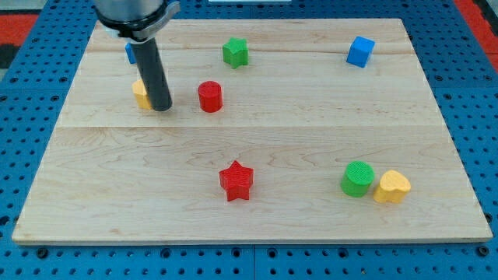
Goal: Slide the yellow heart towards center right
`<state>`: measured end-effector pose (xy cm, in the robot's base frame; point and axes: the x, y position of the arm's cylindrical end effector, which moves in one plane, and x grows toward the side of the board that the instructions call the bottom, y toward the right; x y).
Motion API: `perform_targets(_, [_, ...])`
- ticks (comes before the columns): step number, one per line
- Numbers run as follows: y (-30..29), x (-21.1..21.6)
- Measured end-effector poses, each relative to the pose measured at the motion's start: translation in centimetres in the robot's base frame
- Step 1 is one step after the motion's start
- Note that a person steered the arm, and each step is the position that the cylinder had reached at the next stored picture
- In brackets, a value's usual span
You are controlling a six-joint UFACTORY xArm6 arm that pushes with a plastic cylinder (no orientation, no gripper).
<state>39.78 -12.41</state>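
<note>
a pale wooden board [257, 148] of joined planks lies on a blue pegboard bench [467, 93] studded with holes, with a scrap of red showing at the view's top corners. nearest the view's bottom, the yellow heart [391, 187] sits at about four o'clock on the board, touching or just beside a green cylinder [358, 178] on its nine o'clock side; its lobes seem to face roughly two o'clock and its point toward eight o'clock, so its long axis runs on that slant (the angle makes this hard to be sure of). a red star [236, 180] lies near six o'clock. farther up, a red cylinder [210, 96] stands left of centre, and just at its nine o'clock side my tip [161, 108] rests on the wood, pressed against a small yellow block [141, 93] half hidden behind the rod. the heart is well apart from my tip, off toward four o'clock. there is no pincer here, only the bare rod, holding nothing. farthest back sit a green star [235, 52], a blue cube [359, 51] at one o'clock, and a blue block [130, 52] mostly hidden by the rod.
</note>
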Motion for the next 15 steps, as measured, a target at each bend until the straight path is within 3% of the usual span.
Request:
perform_targets(1, [1.1,-1.1])
perform_targets(3, [-5.4,-3.1])
perform_targets(4, [-4.3,-1.6])
perform_targets(6, [16.4,6.3])
perform_targets(8, [35.9,6.2])
perform_targets(10, [36.1,21.4])
perform_targets(11, [33.9,21.4])
perform_targets(15, [30.4,13.2])
